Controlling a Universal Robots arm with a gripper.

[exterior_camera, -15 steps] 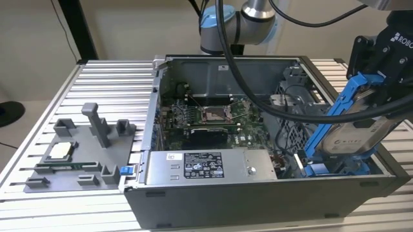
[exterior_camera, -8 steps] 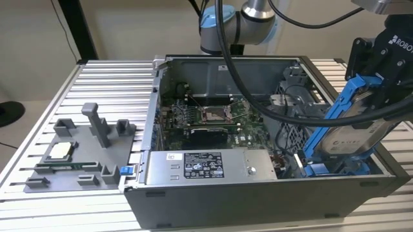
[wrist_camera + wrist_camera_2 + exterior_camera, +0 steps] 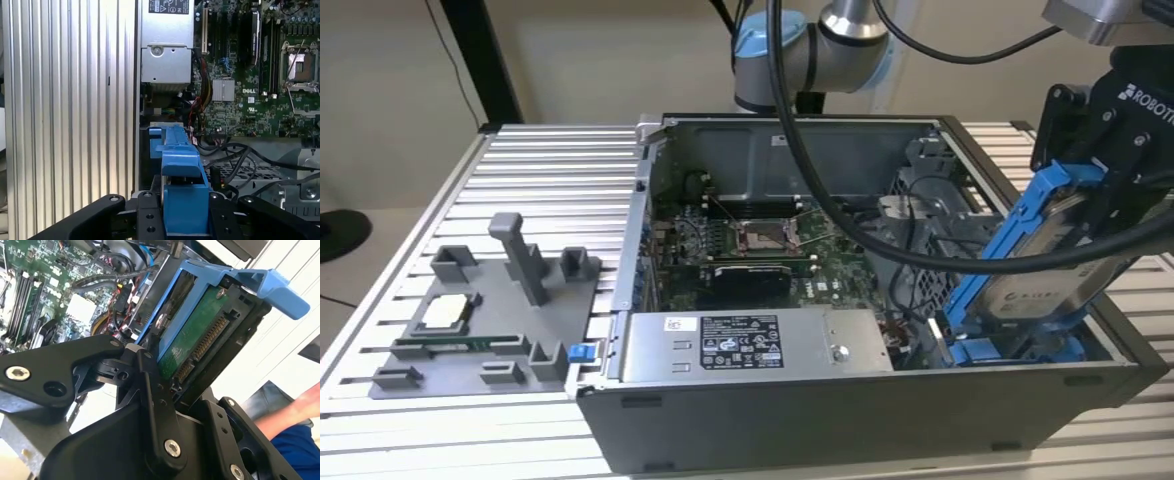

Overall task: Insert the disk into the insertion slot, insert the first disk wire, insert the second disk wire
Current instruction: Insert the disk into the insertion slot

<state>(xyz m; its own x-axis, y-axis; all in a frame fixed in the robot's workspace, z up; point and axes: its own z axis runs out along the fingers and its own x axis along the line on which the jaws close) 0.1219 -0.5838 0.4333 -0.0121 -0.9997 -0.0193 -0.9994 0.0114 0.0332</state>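
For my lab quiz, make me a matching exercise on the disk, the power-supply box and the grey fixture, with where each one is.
1 disk
2 power-supply box
3 grey fixture

A on the table, outside the case
B tilted, clamped in the gripper
C lying flat inside the case

Pairs: 1-B, 2-C, 3-A

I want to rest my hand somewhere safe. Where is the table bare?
In the exterior view, the ribbed table is bare behind the grey fixture and in front of it. Inside the computer case it is crowded: cables, and the gripper holding the disk.
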